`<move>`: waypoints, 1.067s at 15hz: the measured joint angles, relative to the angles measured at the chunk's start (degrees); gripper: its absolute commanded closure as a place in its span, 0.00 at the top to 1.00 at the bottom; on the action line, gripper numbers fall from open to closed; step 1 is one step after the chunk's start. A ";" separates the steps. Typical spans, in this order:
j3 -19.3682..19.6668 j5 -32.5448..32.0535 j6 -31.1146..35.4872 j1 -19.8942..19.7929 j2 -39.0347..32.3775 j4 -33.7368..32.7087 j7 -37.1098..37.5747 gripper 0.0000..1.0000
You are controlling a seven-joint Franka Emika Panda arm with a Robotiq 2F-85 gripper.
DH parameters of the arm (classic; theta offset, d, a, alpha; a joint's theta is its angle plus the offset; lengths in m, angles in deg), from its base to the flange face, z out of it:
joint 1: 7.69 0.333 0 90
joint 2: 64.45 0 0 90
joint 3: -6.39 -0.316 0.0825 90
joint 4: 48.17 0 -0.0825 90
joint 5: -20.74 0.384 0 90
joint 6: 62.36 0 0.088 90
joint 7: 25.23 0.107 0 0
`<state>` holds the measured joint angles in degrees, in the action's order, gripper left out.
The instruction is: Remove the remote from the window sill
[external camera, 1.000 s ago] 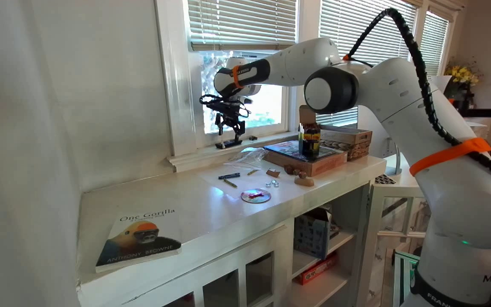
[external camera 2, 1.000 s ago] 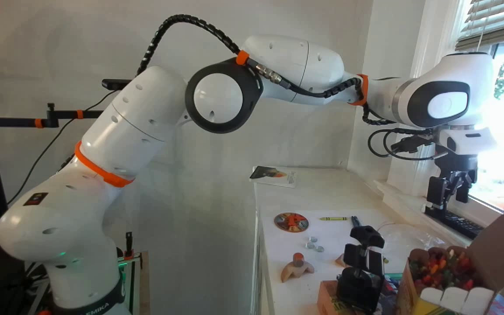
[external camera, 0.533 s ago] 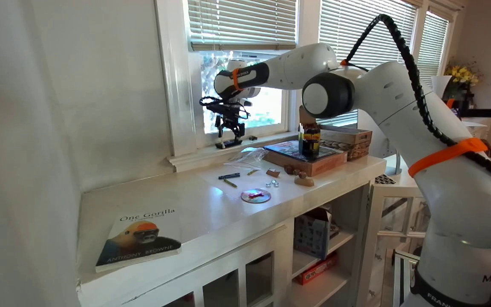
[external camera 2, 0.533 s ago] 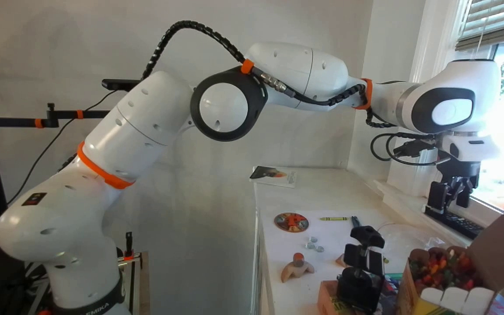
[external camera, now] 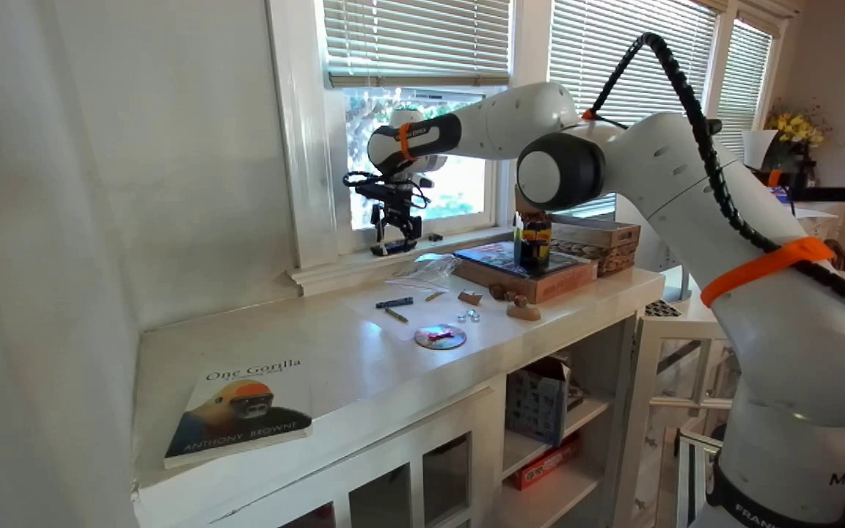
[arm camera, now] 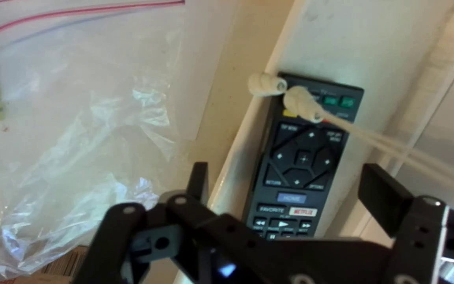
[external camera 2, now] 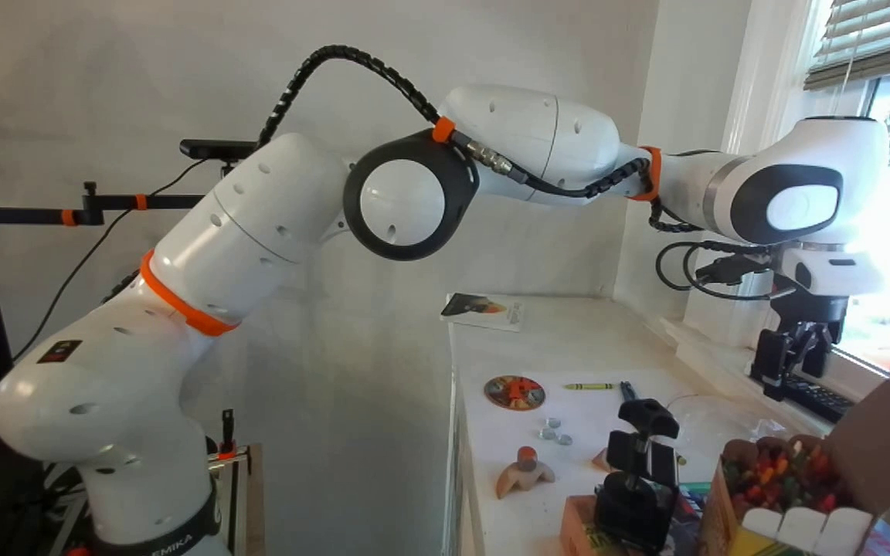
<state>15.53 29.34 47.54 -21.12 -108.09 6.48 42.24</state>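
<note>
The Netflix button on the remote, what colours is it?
The Netflix button on the remote is white with red letters, clearest in the wrist view.

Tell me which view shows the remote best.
The wrist view: the remote looms large there, its Netflix button readable, though pale cord tassels and the pincer cover parts of it. Both exterior views show it only as a small dark bar on the window sill, its keys faintly visible in an exterior view.

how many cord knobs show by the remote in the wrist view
2: the left cord knob shows at the top left corner of the remote, the right cord knob in front of its upper part. The gripper could hide others.
</note>
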 measured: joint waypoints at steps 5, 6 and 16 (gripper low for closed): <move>0.04 0.00 -1.77 -0.38 -1.06 -1.49 0.87 0.41; 0.04 0.00 -2.70 -0.50 -1.06 -1.70 1.05 0.33; 0.26 -0.13 -3.04 -0.72 -0.70 -2.47 1.70 0.27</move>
<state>15.79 29.21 44.50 -21.84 -108.79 4.01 43.94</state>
